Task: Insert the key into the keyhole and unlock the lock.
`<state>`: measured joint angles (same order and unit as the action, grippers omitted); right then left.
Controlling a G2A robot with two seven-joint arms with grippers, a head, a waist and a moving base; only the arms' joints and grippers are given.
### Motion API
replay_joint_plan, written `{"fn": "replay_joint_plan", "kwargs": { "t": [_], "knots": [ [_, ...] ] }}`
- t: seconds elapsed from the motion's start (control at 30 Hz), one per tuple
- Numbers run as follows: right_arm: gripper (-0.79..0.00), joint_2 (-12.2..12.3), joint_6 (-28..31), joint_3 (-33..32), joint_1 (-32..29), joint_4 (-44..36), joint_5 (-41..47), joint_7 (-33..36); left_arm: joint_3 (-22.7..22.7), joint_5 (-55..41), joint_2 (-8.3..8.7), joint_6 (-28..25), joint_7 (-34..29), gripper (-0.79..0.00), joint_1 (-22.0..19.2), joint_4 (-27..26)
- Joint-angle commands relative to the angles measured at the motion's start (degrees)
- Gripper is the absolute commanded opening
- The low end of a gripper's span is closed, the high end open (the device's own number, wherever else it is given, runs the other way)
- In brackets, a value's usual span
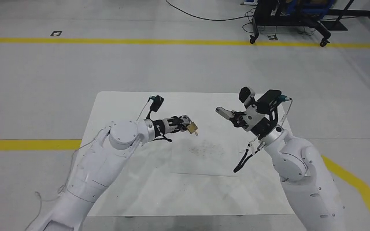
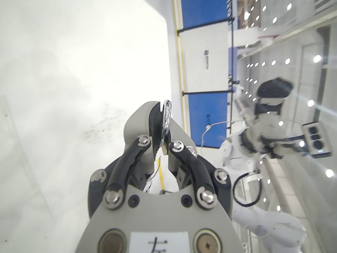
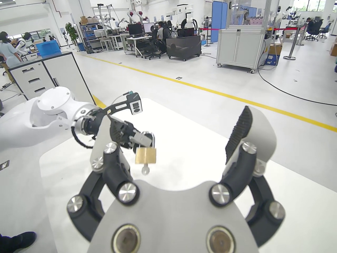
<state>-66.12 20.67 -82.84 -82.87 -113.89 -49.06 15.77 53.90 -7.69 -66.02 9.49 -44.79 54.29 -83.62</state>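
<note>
A brass padlock [image 1: 191, 127] hangs in the air above the middle of the white table [image 1: 144, 190]. My left gripper [image 1: 184, 123] is shut on its silver shackle [image 2: 166, 114]. In the right wrist view the padlock [image 3: 145, 155] hangs body down, with a small silver key [image 3: 145, 170] sticking out of its underside. That key [image 1: 197, 133] points down and toward the right arm. My right gripper [image 1: 226, 114] hovers a short way to the right of the lock, apart from it. It is open, with the jaws spread wide and nothing between its fingers [image 3: 243, 127].
Dark scuff marks [image 1: 205, 150] lie on the table below the lock. A yellow floor line [image 1: 173, 41] runs behind the table, and a black wheeled cart [image 1: 289, 20] stands far back on the right. A drawer cabinet [image 3: 39, 77] stands behind the left arm.
</note>
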Motion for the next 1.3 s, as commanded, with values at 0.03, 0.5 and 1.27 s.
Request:
{"fn": "replay_joint_plan", "kwargs": {
  "t": [0.03, 0.5, 1.27],
  "knots": [
    [0.000, 0.0, 0.0, 0.0, 0.0, 0.0, 0.0, 0.0, -2.7, 4.4, -0.35, -1.4, -0.7, -0.785, -0.8, 1.5],
    [0.000, 0.0, 0.0, 0.0, 0.0, 0.0, 0.0, 0.0, -10.2, 12.4, -2.70, 6.2, -5.4, -0.785, -6.5, 11.4],
    [0.000, 0.0, 0.0, 0.0, 0.0, 0.0, 0.0, 0.0, 15.7, 3.3, 2.21, -12.2, 1.5, 0.000, -1.5, 4.2]
  ]
}}
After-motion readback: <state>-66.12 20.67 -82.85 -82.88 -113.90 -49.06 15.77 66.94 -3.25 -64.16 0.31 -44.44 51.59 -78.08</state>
